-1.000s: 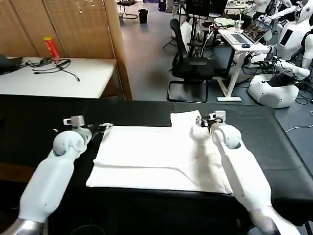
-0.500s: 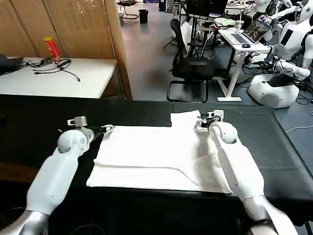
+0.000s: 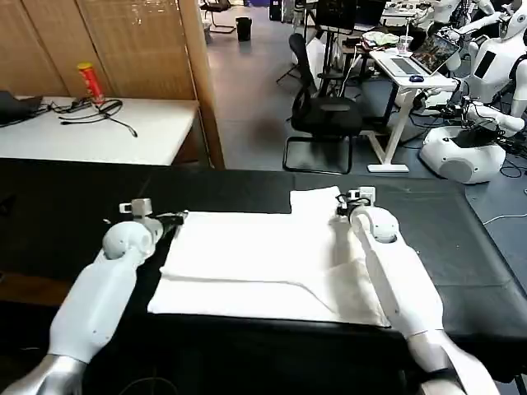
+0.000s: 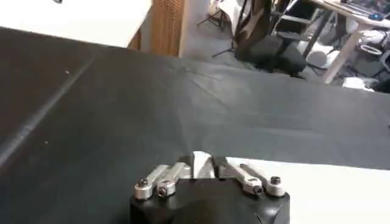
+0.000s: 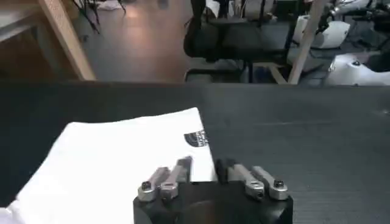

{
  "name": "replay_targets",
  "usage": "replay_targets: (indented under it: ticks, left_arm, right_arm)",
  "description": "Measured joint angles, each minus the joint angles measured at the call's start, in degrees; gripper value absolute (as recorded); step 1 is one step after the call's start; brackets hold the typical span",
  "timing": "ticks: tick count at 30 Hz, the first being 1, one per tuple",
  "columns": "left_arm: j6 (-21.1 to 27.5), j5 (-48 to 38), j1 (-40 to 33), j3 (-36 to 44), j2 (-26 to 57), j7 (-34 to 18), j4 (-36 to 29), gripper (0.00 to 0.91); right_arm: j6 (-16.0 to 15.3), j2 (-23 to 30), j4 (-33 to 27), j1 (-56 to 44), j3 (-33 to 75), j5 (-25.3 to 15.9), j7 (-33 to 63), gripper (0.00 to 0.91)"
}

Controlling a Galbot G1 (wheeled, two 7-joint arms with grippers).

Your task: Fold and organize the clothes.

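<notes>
The white T-shirt (image 3: 263,263) lies flat on the black counter (image 3: 66,206), partly folded, with a raised flap at its far right corner and one lower edge running out toward five o'clock in the head view. It sits around the middle of the counter, spread between the two arms.

The left tool (image 3: 179,219) is at about nine o'clock from the shirt's centre, right at the far left corner of the cloth. In the left wrist view, the left tool (image 4: 203,165) has its two metal fingers (image 4: 173,175) drawn close together, with a small white tip of the shirt (image 4: 317,189) pinched between them, so it is clenched on the fabric corner.

The right tool (image 3: 342,208) is at about one o'clock from the shirt's centre, at the raised flap. In the right wrist view, the right tool (image 5: 203,167) rests at the edge of the shirt (image 5: 116,161), close to a small dark logo (image 5: 195,139) printed near that edge. Its fingers (image 5: 177,173) stand a little apart over the cloth's border, and I cannot tell whether they grip it or are released.
</notes>
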Motion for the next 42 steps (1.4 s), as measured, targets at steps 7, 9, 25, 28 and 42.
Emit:
replay_targets:
  ticks: [7,9,25,28,42]
  left_arm:
    - [-0.62,0.61,0.04,-0.64,-0.08,-0.02,-1.24,0.000]
    - [-0.61,0.34,0.25,-1.08,0.38,-0.17,-2.13,0.000]
    - [0.73,-3.55,9.21,-6.30,6.63,-1.26,-19.09,0.000]
    - [0.93,-3.55,12.26,-8.00,8.06,-1.30,-21.84,0.000]
    - [2.07,-3.94,25.45,-14.48,13.13,-2.39,-34.14,0.000]
  right_arm:
    - [4.85,-0.81,1.66,-1.04,0.84,1.10,-2.44,0.000]
    - [5.16,-1.35,2.64,-1.61,1.08,1.63,-3.23,0.000]
    - [-0.05,-10.12,22.84,-12.90,4.67,4.41,-2.93,0.000]
    - [-0.58,-11.79,25.97,-15.03,5.05,4.59,-2.91,0.000]
    - [-5.09,-19.05,41.70,-26.23,6.92,5.24,0.50,0.000]
